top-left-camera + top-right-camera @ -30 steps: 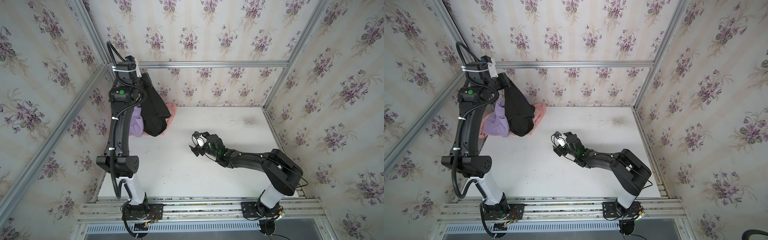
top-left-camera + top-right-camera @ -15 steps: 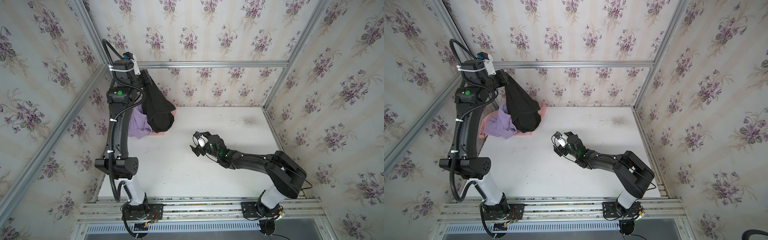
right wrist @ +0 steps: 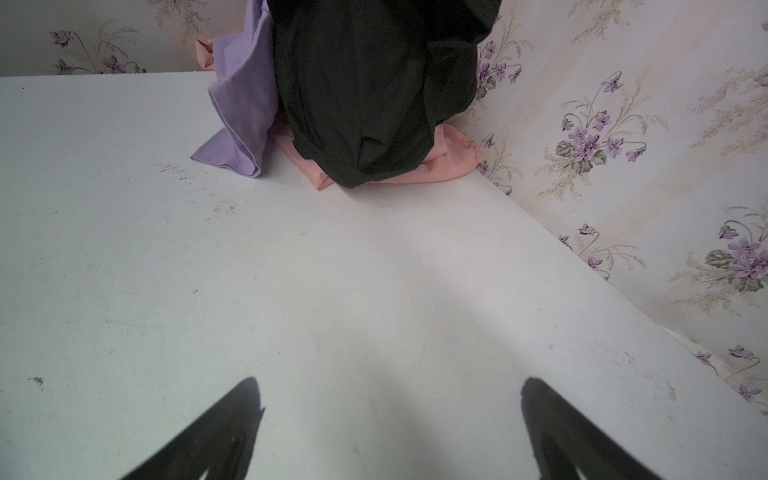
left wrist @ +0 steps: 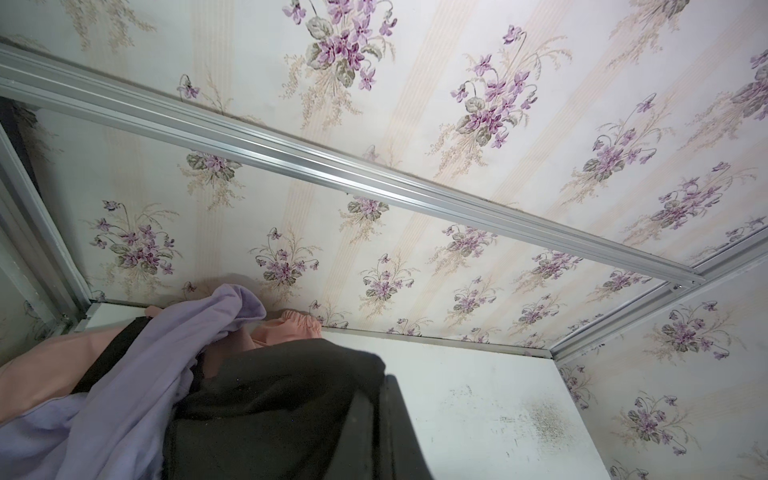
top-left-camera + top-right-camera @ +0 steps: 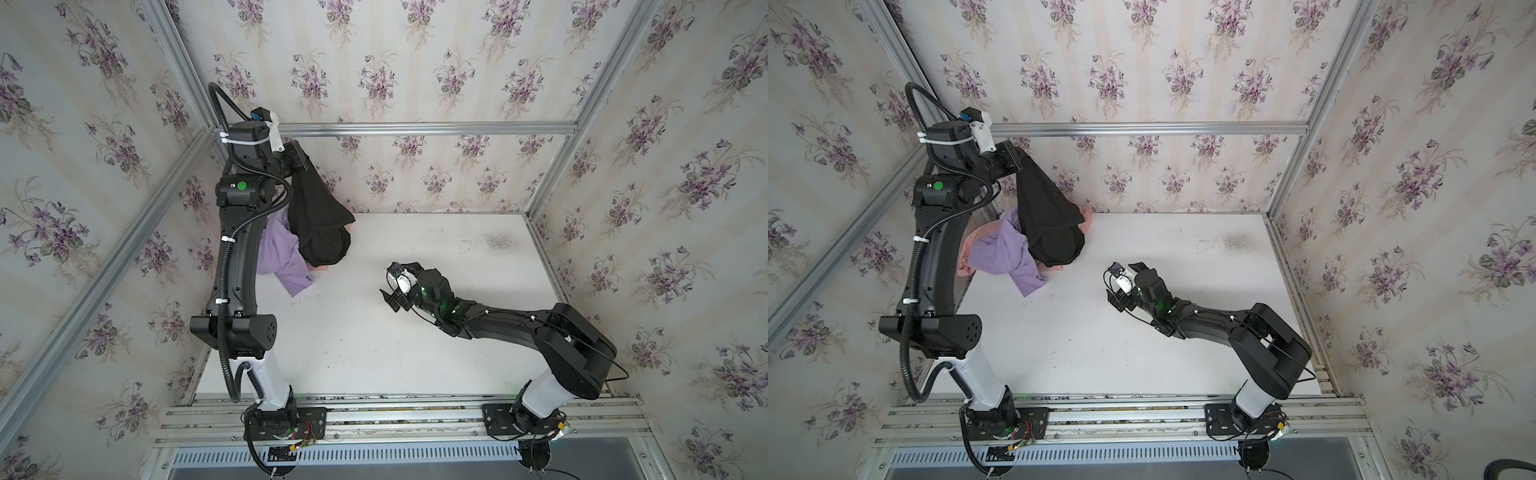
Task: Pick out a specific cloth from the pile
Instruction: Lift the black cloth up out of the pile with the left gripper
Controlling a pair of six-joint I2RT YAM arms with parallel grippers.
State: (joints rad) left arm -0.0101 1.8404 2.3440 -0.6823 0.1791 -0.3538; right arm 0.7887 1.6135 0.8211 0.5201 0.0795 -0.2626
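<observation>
Up above the pile (image 5: pixel 994 253), the left gripper (image 5: pixel 302 161) is clamped on a bunched edge of the black cloth (image 5: pixel 318 224), holding it high so it hangs down beside the lilac garment (image 5: pixel 282 253) and toward the salmon-pink shirt (image 3: pixel 436 170). I can't tell whether its lower end touches them. The right gripper (image 5: pixel 395 281) sits well apart from the pile, jaws spread and empty, likely to keep clear.

Black cloth (image 3: pixel 365 95) is hanging in folds, its lower end down at the salmon-pink garment (image 3: pixel 449 164), though I can't tell whether it touches; the lilac garment (image 3: pixel 241 108) is lying just beside it. The right gripper (image 3: pixel 390 382) is facing them across the white table (image 3: pixel 249 270), jaws spread wide.
</observation>
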